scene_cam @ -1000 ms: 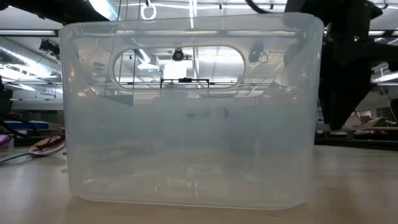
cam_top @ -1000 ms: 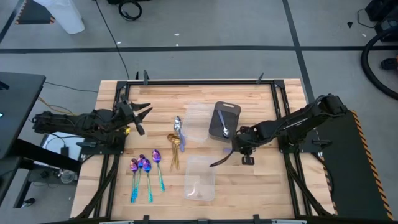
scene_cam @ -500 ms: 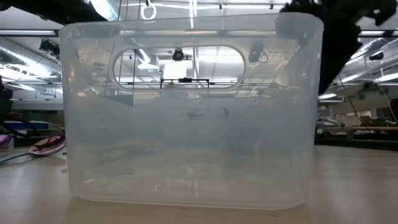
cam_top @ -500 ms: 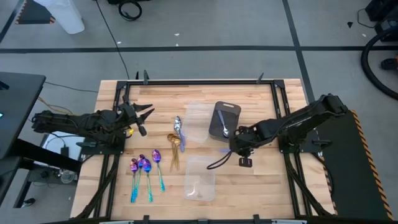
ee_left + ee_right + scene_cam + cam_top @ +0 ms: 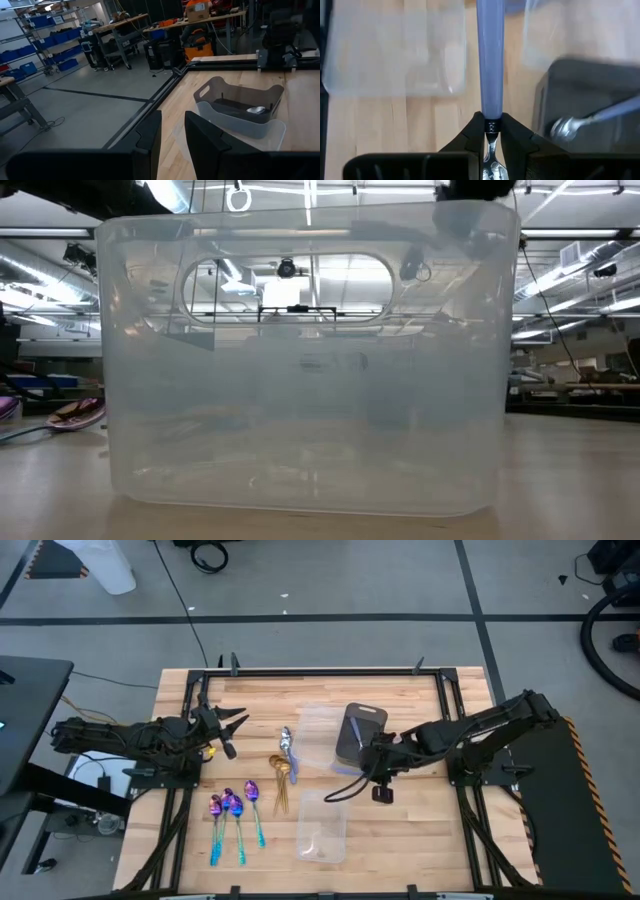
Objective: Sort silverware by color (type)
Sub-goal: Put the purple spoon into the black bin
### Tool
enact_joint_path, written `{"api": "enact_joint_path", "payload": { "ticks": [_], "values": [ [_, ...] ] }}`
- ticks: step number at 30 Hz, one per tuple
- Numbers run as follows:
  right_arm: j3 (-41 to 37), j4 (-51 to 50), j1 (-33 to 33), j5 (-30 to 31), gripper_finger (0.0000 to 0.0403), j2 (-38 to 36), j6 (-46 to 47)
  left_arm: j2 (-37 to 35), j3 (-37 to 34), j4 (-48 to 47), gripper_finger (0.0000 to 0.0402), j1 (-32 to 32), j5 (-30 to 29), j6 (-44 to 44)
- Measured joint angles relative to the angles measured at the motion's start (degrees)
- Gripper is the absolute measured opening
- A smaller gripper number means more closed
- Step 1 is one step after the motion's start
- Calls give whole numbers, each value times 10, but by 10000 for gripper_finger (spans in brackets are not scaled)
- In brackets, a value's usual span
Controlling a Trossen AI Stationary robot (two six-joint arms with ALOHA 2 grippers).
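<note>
A wooden table (image 5: 420,830) on a grey floor with dark tape lines is seen; shelving and workbenches fill the room beyond. Nearest the front edge lies a clear tray (image 5: 322,824). Left of it four purple-blue spoons (image 5: 232,808) are laid side by side, with gold spoons (image 5: 281,773) behind them, their number not discernible, and silver spoons (image 5: 287,745) farther back. Behind the clear tray, the right gripper (image 5: 365,773) is closed on a pale-handled spoon (image 5: 490,60). Past it stands a dark tray (image 5: 361,730) holding one spoon (image 5: 592,118), beside a second clear tray (image 5: 315,740). The left gripper (image 5: 226,726), spread, is held far left of the clear tray.
</note>
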Motion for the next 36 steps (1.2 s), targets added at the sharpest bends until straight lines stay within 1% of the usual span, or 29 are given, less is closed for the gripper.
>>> {"api": "enact_joint_path", "payload": {
  "ticks": [5, 8, 13, 19, 28, 36],
  "values": [
    [74, -14, -4, 53, 53, -2, -5, 0, 0, 0, 94, 0, 0, 0],
    [125, -40, -11, 70, 53, -2, -3, 0, 0, 0, 94, 0, 0, 0],
    [196, -80, -25, 82, 53, -2, 9, 0, 0, 0, 94, 0, 0, 0],
    [262, -139, -43, 83, 53, -2, 5, 0, 0, 0, 94, 0, 0, 0],
    [324, -168, -69, 82, 53, -2, -5, 0, 0, 0, 94, 0, 0, 0],
    [343, -186, -88, 75, 53, -15, 10, 0, 0, 0, 94, 0, 0, 0]
  ]
}}
